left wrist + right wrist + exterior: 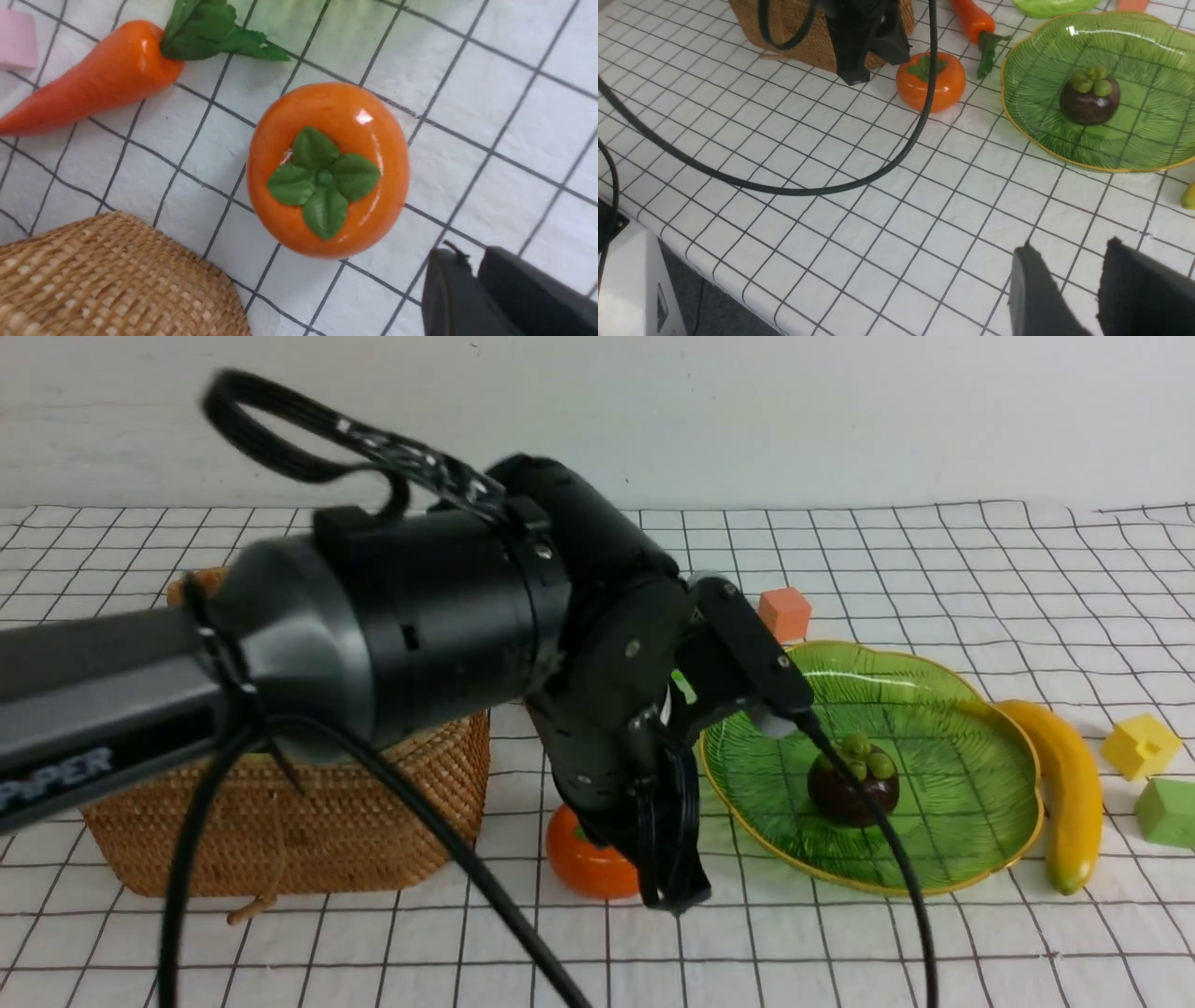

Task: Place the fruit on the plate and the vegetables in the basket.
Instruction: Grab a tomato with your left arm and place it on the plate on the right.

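the white checked table (934,943) holds everything. the wicker basket (373,821) sits on the left and the green leaf plate (934,709) on the right. the left end effector (469,266) hangs closed and empty, just beside the persimmon. the right end effector (1069,261) is open and empty above the table. the yellow banana (1069,793) lies on the table against the plate's right edge. the carrot (103,79) lies on the table near the basket. the orange persimmon (327,168) sits on the table between basket and plate. the purple mangosteen (845,789) sits on the plate.

- Bright, even light with soft shadows.
- White glare spot on the persimmon (327,170), just beside the left gripper (474,268).
- In the front view the near left arm (373,616) is blurred.
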`<state>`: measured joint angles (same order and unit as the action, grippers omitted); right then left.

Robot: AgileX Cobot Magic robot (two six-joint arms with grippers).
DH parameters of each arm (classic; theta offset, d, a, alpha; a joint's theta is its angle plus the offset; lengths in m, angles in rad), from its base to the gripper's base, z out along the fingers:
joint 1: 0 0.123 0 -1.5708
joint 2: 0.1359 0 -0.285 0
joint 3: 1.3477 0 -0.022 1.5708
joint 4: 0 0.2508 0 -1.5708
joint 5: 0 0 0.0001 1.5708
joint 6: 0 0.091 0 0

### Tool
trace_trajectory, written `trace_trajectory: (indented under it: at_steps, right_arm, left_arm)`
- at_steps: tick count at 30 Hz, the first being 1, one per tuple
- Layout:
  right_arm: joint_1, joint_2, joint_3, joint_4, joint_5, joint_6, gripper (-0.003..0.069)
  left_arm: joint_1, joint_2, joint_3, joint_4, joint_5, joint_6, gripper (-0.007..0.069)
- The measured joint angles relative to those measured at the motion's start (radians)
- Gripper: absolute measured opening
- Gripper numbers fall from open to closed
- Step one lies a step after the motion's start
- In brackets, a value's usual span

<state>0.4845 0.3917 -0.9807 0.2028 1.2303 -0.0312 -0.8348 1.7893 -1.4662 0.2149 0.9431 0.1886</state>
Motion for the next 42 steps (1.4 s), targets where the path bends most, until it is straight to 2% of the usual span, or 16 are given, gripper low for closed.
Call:
trace_trajectory:
  at_steps: [5, 6, 7, 9, 11, 14, 17, 25, 35, 42]
  right_arm:
    - [0.000, -0.013, 0.000, -0.002, 0.001, 0.003, 0.0235]
    - [0.000, -0.013, 0.000, -0.002, 0.001, 0.003, 0.0235]
    - [0.000, -0.013, 0.000, -0.002, -0.004, 0.003, 0.0235]
    - [0.000, -0.013, 0.000, -0.002, -0.008, 0.003, 0.0235]
    - [0.000, -0.013, 0.000, -0.002, -0.008, 0.003, 0.0235]
    - [0.000, -0.013, 0.000, -0.002, -0.008, 0.003, 0.0235]
    - [0.000, -0.013, 0.000, 0.000, -0.008, 0.003, 0.0235]
    - [0.000, -0.013, 0.000, 0.006, -0.008, 0.003, 0.0237]
    - [0.000, -0.013, 0.000, 0.008, -0.008, 0.003, 0.0237]
    - [0.000, -0.013, 0.000, -0.014, -0.011, 0.010, 0.0237]
  left_arm:
    - [0.000, 0.089, 0.001, 0.008, -0.050, -0.005, 0.0441]
    - [0.000, 0.092, 0.001, 0.008, -0.052, -0.005, 0.0465]
    - [0.000, 0.117, 0.001, 0.013, -0.063, -0.005, 0.0554]
    - [0.000, 0.147, 0.001, 0.043, -0.073, -0.008, 0.0631]
    - [0.000, 0.167, 0.001, 0.076, -0.080, -0.019, 0.0651]
    - [0.000, 0.192, 0.001, 0.144, -0.101, -0.066, 0.0651]
    - [0.000, 0.208, 0.001, 0.217, -0.112, -0.145, 0.0612]
    - [0.000, 0.231, 0.001, 0.312, -0.125, -0.255, 0.0467]
    - [-0.002, 0.247, -0.001, 0.368, -0.131, -0.368, 0.0458]
    - [-0.020, 0.207, -0.001, 0.343, -0.101, -0.377, 0.0458]
